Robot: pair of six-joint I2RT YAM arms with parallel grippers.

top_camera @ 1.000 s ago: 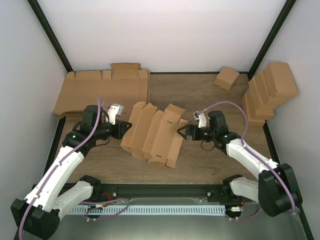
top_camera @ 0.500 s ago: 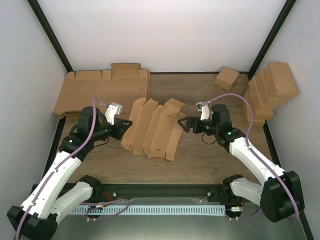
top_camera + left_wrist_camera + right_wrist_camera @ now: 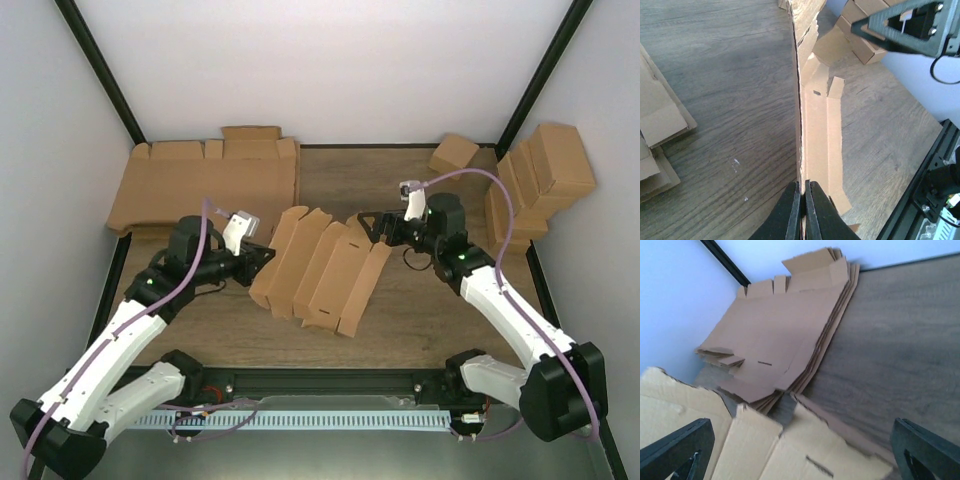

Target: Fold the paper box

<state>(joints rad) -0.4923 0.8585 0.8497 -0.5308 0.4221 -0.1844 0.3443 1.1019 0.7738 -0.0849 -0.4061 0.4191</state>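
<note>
Above a wooden worktop (image 3: 420, 320) is the paper box (image 3: 320, 268), a creased blank held up in the air over its middle. The blank's panels run diagonally from near-left to far-right, and its left edge is lifted off the wood. The left fingers (image 3: 266, 257) are pinched tight on that edge. The right fingers (image 3: 368, 222), spread to their widest and holding nothing, hover just over the far-right flaps. With the left anchoring, the fold likely falls to the right arm, with the blank held below and to its left.
</note>
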